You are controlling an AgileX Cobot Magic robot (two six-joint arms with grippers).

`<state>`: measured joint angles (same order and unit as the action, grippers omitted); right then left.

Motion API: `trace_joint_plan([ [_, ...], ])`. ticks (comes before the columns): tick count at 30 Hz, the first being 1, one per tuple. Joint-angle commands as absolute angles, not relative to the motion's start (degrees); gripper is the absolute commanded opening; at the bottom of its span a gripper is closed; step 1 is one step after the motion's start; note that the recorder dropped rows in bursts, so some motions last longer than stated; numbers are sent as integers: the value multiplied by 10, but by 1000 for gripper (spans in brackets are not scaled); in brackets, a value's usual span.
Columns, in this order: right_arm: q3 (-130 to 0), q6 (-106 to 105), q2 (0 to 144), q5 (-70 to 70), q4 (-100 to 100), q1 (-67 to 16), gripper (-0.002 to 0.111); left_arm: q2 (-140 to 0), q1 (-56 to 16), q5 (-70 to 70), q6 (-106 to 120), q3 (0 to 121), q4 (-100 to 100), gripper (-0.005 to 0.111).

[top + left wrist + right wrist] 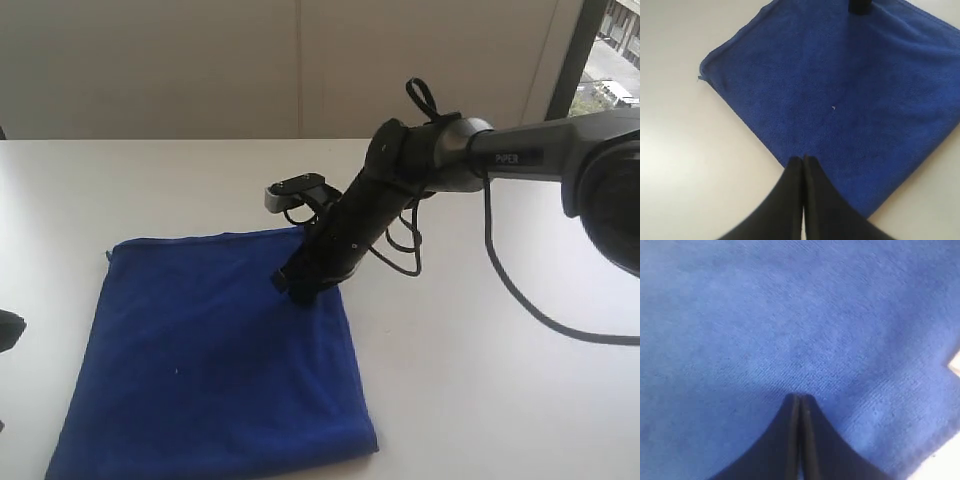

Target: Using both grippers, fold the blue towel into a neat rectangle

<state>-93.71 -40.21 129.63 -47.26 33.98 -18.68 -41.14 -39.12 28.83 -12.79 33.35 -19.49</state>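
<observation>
The deep royal-blue, soft microfibre towel (210, 370) lies spread flat as a rough square on the plain white table (500, 400), toward its near left part. No fold is raised, and whether it is already doubled I cannot tell.

The black, narrow-fingered right gripper (295, 285) comes down at a slant, its fingers pressed together. The tip is on or just above the cloth near the far edge, with nothing pinched between the fingers.

The left gripper (803, 159) is likewise closed and empty, and hangs over the bare table on its own side.

I judge this an approach or pressing step before a fold. The next move calls for both sets of fingers to part, and then for the left set to close again.
</observation>
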Motion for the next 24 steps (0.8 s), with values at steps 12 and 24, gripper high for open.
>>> trace_joint_plan([
  [12, -941, -120, 1302, -502, 16, -151, 0, -406, -389, 287, -133, 331, -198, 0],
  [24, -942, -106, 1246, -505, 0, -130, 0, -406, -389, 284, -132, 331, -198, 0],
])
